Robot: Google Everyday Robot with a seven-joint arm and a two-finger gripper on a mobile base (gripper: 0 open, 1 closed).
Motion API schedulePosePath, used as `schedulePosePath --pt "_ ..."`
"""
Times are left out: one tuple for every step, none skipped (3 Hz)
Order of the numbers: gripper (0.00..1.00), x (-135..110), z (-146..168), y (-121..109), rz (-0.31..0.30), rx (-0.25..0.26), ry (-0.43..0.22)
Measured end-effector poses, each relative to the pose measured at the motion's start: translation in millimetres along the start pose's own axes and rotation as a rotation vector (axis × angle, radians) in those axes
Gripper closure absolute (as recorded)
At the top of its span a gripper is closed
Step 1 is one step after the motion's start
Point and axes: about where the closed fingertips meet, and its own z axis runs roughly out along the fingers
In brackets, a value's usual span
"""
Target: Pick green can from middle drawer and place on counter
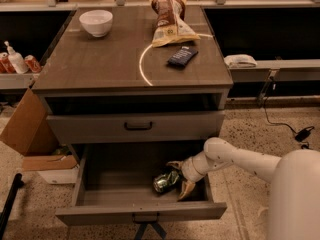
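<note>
The green can (165,180) lies on its side in the open middle drawer (140,213), right of centre on the drawer floor. My gripper (179,177) is down inside the drawer at the can's right end. It is open, with one finger behind the can and one in front, so the can's end sits between the tips. My white arm (240,160) reaches in from the right. The counter (100,59) with its pale arc mark is above.
On the counter are a white bowl (96,22), a chip bag (171,21) and a dark flat packet (182,56). The drawer above (138,126), with a black bar handle, is closed. A cardboard box (25,129) stands left; red cans (32,63) sit on the left shelf.
</note>
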Motion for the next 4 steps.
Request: schedulePosePath --pt "0.41 -3 2 -2 -0.010 -0.006 0.000" --pt "0.66 -7 0 -4 -0.013 -0.009 -0.008" --pt "0.89 -14 -10 1 -0.011 -0.009 -0.033" --pt "1.00 -21 -33 15 -0.005 -0.011 -0.078"
